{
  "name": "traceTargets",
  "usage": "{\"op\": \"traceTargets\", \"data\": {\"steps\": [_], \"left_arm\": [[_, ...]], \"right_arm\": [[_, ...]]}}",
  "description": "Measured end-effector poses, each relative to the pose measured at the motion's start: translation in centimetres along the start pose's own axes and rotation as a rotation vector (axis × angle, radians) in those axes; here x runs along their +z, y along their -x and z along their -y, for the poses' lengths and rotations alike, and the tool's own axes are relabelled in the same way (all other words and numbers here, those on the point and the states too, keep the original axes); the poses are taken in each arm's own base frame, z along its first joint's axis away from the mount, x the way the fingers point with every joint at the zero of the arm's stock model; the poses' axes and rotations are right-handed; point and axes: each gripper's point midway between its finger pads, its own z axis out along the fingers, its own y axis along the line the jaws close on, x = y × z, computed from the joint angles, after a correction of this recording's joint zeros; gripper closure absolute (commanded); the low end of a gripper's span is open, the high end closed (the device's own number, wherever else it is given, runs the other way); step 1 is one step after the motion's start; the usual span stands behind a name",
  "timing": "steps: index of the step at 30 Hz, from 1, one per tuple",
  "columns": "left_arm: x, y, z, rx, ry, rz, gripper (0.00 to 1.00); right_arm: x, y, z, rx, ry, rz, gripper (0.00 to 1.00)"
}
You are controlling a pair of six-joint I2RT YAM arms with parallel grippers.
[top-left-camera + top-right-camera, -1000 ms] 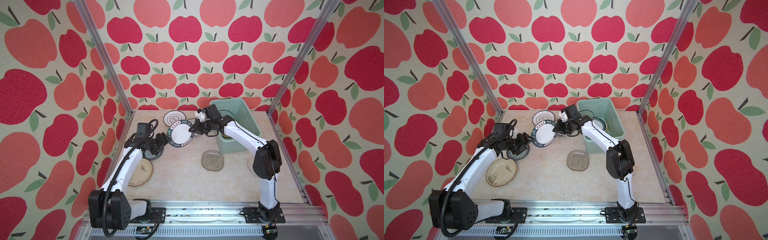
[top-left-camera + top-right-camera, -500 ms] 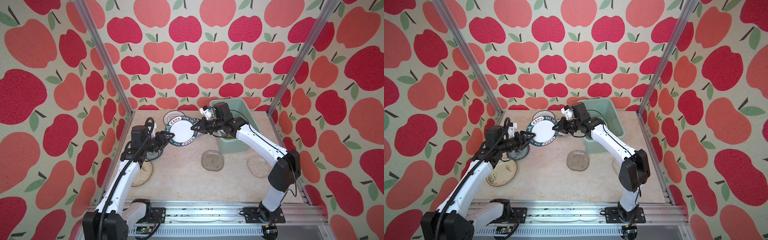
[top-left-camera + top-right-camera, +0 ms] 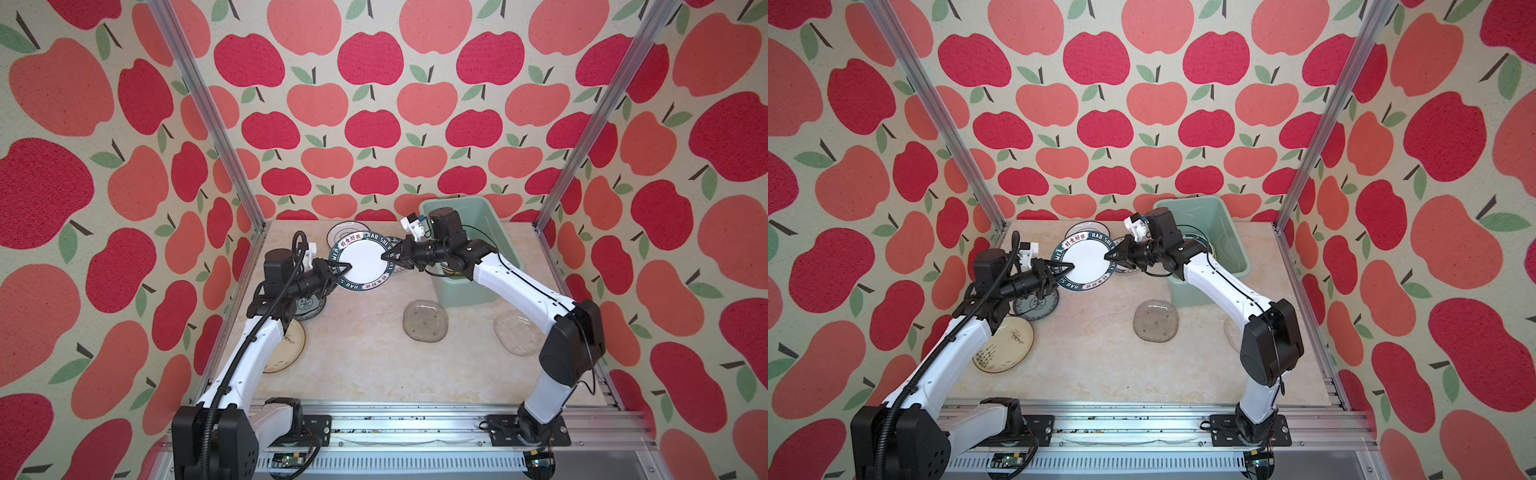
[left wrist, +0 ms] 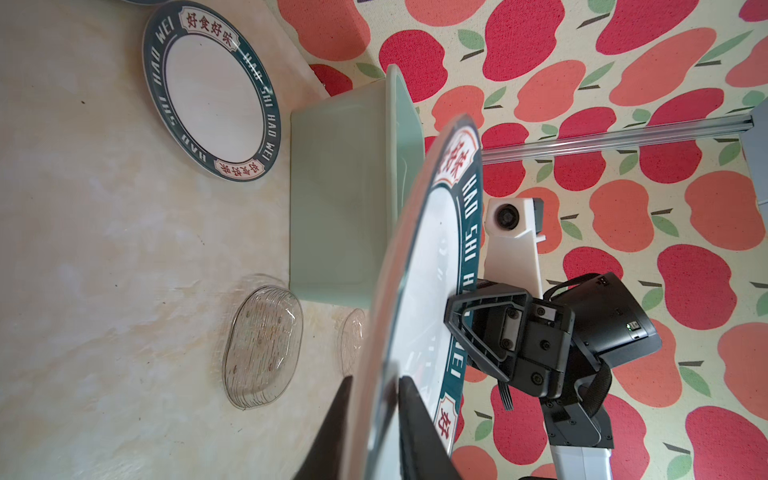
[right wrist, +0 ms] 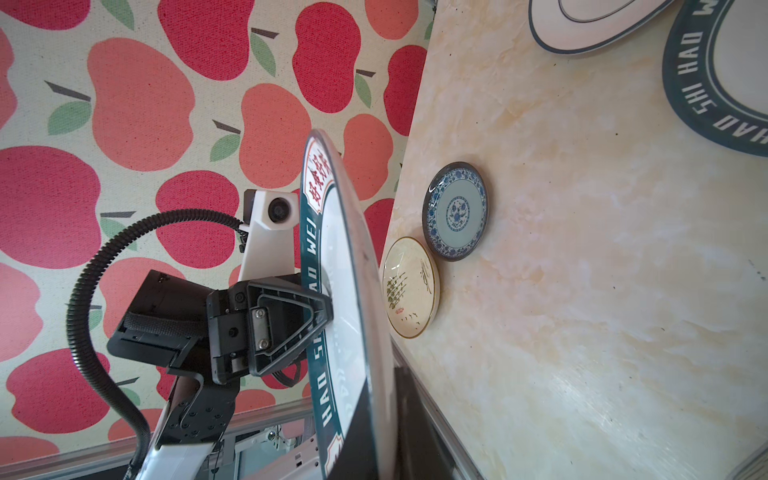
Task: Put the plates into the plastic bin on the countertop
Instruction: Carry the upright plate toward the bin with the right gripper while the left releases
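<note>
I hold the white lettered-rim plate (image 3: 365,268) off the countertop (image 3: 357,365), just beside the mint-green plastic bin (image 3: 465,291). My right gripper (image 3: 389,255) is clenched on the edge nearest the bin, and my left gripper (image 3: 341,266) is closing around the opposite edge. A blue-patterned plate (image 3: 307,309) and a cream plate (image 3: 291,351) lie under my left arm.

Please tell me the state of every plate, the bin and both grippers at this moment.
lettered plate: in the air above the countertop.
left gripper: partly open, closing around its rim.
right gripper: shut on the opposite rim.
second lettered plate: lying flat.
ringed plate: flat.
blue-patterned plate: flat.
cream plate: flat.
centre glass plate: flat.
right glass plate: flat.
plastic bin: upright, at least one plate inside.
</note>
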Motion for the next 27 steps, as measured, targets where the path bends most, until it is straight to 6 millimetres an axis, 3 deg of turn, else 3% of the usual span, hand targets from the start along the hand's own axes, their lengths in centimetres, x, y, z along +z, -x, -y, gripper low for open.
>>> {"op": "traceTargets", "data": {"steps": [5,9,12,18,27], "left_arm": [[-0.5,-0.3,0.9,0.010,-0.022,-0.001,0.93],[-0.5,-0.8,0.7,-0.004,-0.011,-0.014,0.95],[-0.7,-1.2,1.1,-0.007,-0.018,-0.018,0.95],[-0.5,-2.2,2.1,-0.032,-0.036,-0.040,0.95],[0.2,-2.8,3.0,-0.047,-0.059,-0.038,0.95]], "right_arm": [[0.0,-0.1,0.3,0.018,-0.001,-0.005,0.76],[-0.3,-0.1,-0.1,0.001,0.005,0.003,0.59],[-0.8,0.0,-0.9,-0.019,0.016,0.014,0.54],[-1.3,-0.3,-1.6,-0.033,0.063,0.032,0.55],[-0.8,-0.1,-1.8,0.020,0.130,0.045,0.73]]}}
